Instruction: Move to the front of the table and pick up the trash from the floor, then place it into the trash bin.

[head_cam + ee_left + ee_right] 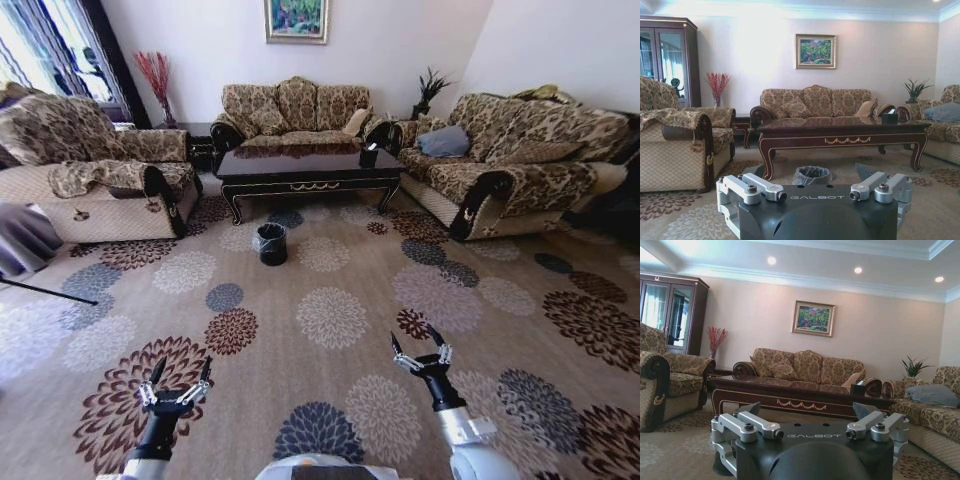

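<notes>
Ahead, in the head view, the table (308, 166) stood at the far end of the flowered carpet (330, 320), ringed by three patterned sofas, with a small black box (369, 156) on its right end. The trash bin (270, 243) sat on the carpet just in front of the table, toward its left end, lined with a crinkly grey bag. Both arms reached forward low at the near edge: the left pincer (179, 377) and the right pincer (421, 349) each had their fingers spread apart and gripped nothing, both well short of the bin. No litter could be made out on the patterned carpet from here. From the left wrist view, the left pincer (812, 186) was open and empty, and the trash bin (811, 175) showed between its fingers, in front of the table (842, 133), with a framed painting (815, 51) on the wall behind. From the right wrist view, the right pincer (807, 416) was likewise open and empty, facing the long side of the table (800, 394) and the sofa beyond it.
</notes>
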